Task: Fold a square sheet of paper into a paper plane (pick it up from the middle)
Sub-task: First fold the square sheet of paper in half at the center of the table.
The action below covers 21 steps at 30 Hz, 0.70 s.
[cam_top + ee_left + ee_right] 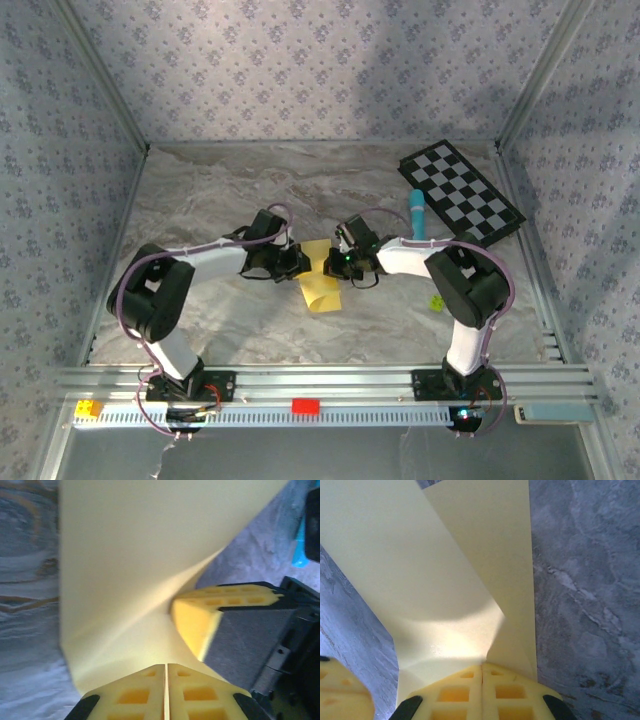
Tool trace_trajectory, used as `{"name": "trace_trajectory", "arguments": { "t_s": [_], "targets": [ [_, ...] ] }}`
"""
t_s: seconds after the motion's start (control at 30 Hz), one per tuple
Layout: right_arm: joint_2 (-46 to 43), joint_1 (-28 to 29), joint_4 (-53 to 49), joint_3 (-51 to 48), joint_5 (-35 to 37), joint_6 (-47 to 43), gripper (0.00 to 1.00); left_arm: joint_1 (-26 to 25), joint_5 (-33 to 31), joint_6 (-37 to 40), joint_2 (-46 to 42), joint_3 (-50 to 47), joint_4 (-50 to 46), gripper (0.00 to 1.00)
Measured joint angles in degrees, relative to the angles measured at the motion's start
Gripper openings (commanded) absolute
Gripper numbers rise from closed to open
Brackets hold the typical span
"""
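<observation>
Where the two arms meet at the middle of the desk (220, 200), the square sheet of paper (321, 282) is caught between them. It is partly folded, with its free end pointing toward the near edge.

Left tool (298, 263): fully closed. In its wrist view, the left tool (166, 680) has both yellow pads pressed together, with only a hairline seam between them, and the paper (135, 555) runs down beneath the pads. The sheet bends into a shallow valley just above the pads.

Right tool (336, 263): also closed, coming in from the opposite side. One of its fingers (197, 622) touches the sheet beside the valley. In its own wrist view, the right tool (481, 677) has its pads shut tight on the paper (410, 565), which rises away in two overlapping panels. A left finger (340, 692) shows blurred at the lower corner.

Cannot tell whether the free end touches the desk.

Also noted: checkered board (460, 192) at the far right, light-blue marker (416, 214) just beside it, and a tiny yellow-green ball (436, 302) by the right arm, well apart from the paper.
</observation>
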Motion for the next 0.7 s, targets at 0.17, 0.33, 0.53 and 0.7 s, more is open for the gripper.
{"name": "trace_trajectory", "arguments": {
  "t_s": [0.17, 0.33, 0.53, 0.7],
  "targets": [
    [0.00, 0.00, 0.00, 0.00, 0.00, 0.00, 0.00, -0.57, 1.20, -1.90, 0.44, -1.60, 2.12, 0.09],
    [0.00, 0.00, 0.02, -0.04, 0.04, 0.00, 0.00, -0.55, 0.94, -1.68, 2.32, -4.61, 2.36, 0.09],
    [-0.26, 0.00, 0.26, -0.48, 0.20, 0.02, 0.00, -0.55, 0.90, -0.26, 2.60, -5.77, 3.26, 0.09],
    [-0.42, 0.00, 0.22, -0.57, 0.26, 0.02, 0.00, -0.55, 0.59, -0.17, 1.77, -6.08, 3.39, 0.09]
  ]
}}
